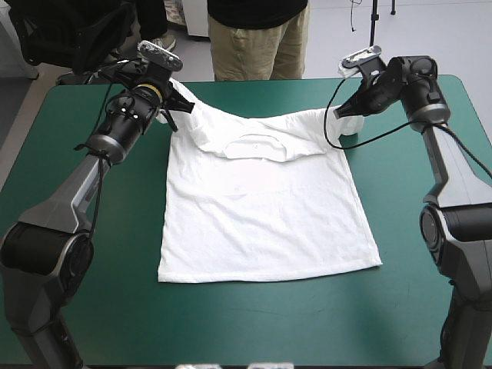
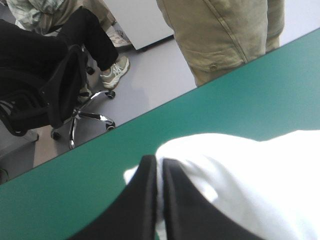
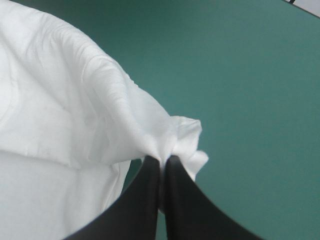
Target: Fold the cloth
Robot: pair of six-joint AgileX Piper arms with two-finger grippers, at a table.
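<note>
Folding barely begun, we judge: white short-sleeved fabric T-shirt [image 1: 261, 223] lies with its lower part on teal-green desk [image 1: 231, 323], shoulder end held up, no fold made. We see left fingers [image 2: 142, 200] and right fingers [image 3: 145, 200] each pinching a shoulder corner, cloth squeezed between them.

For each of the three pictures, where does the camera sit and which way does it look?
High view: above and behind the robot, looking forward and down at the T-shirt on the table; shows both arms, left gripper and right gripper.
Left wrist view: above the left wrist, looking toward the table's far edge; shows its fingers.
Right wrist view: above the right wrist, looking down at the table; shows its fingers.
Shared: all show the T-shirt.
</note>
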